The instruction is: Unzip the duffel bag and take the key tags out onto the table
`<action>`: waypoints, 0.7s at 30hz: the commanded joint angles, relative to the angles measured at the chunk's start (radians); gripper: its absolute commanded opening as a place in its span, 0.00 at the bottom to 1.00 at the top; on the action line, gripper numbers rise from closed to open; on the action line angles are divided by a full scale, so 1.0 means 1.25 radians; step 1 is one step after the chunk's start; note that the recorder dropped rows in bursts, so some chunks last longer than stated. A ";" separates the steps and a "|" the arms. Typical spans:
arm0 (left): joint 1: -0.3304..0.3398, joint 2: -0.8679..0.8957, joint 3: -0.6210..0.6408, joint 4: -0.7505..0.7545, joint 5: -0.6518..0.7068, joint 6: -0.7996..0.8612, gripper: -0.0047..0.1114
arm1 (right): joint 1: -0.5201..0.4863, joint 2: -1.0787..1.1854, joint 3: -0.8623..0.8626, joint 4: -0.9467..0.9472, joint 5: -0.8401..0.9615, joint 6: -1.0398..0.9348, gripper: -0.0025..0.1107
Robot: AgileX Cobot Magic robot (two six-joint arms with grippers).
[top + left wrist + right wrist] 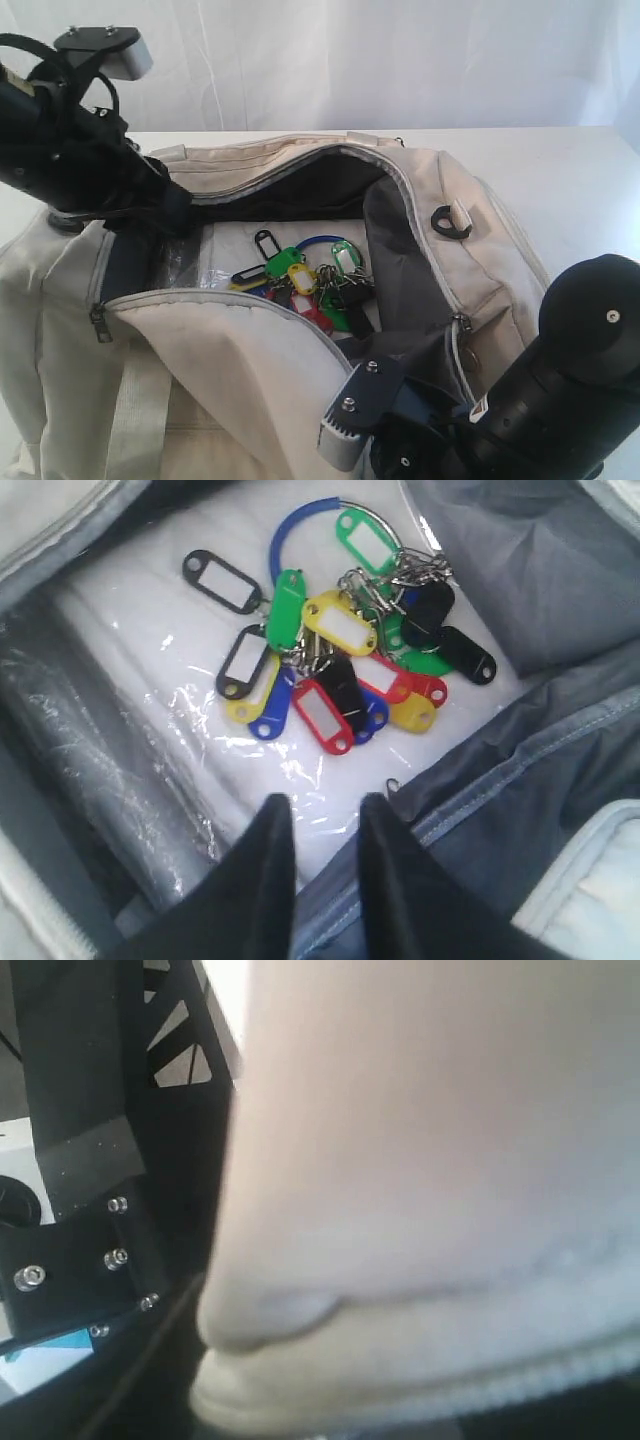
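The left gripper [323, 815] is down inside the bag [250, 380], over the floor of the main compartment. Its jaws are part-open with a clear gap and nothing between them. The key tags [340, 670] lie just ahead of the fingertips [275, 820], apart from them, no contact. They're one bunch on a big ring [300, 520], resting on clear film [130, 680] over a white base panel, with dark lining [520, 590] around it. So the unzip step looks done: the opening gapes wide, the zip track [415, 205] runs apart round it, and the near flap [270, 350] still stands up, its outer face toward the exterior camera. Extraction hasn't started, since the tags are on the bag floor and not gripped. What's left is to close on the bunch, lift it clear of the opening and set it on the table [580, 170], which shows behind and to the right of the bag. The ring or the dense middle of the bunch looks like the better pinch point, as single tags lie flat on slippery film. The right arm [560, 380] sits low at the bag's near right corner, by the flap. Its wrist view is filled by cream fabric up close and the right gripper's jaws are hidden. Can't tell whether it's open or pinching the flap. It may be there to keep the mouth spread, but that's a guess.
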 commanded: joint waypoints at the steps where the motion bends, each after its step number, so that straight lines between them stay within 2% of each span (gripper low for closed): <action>1: -0.038 0.017 -0.040 -0.077 -0.009 0.140 0.04 | 0.002 0.001 0.003 0.004 -0.006 0.004 0.55; 3: -0.080 0.059 -0.046 0.008 -0.019 0.122 0.04 | 0.002 0.001 0.003 0.004 -0.006 0.004 0.55; 4: -0.083 0.083 -0.046 0.026 -0.001 0.096 0.04 | 0.002 0.001 0.003 0.004 -0.006 0.004 0.55; 6: -0.085 0.132 -0.046 0.007 0.085 0.103 0.04 | 0.002 0.001 0.003 0.004 -0.006 0.004 0.55; 7: -0.085 0.138 -0.046 -0.032 0.137 0.159 0.04 | 0.002 0.001 0.003 0.004 -0.006 0.004 0.55; 9: -0.085 0.118 -0.046 -0.066 0.217 0.229 0.04 | 0.002 0.001 -0.006 0.004 0.006 0.004 0.55; 13: -0.085 0.079 -0.046 -0.051 0.370 0.245 0.04 | 0.002 -0.014 -0.038 -0.020 0.031 0.004 0.55; 18: -0.085 0.026 -0.009 -0.059 0.456 0.260 0.04 | 0.002 -0.042 -0.048 -0.054 0.033 0.004 0.55; 21: -0.085 -0.015 0.040 -0.068 0.458 0.257 0.04 | 0.002 -0.066 -0.061 -0.072 0.033 0.004 0.55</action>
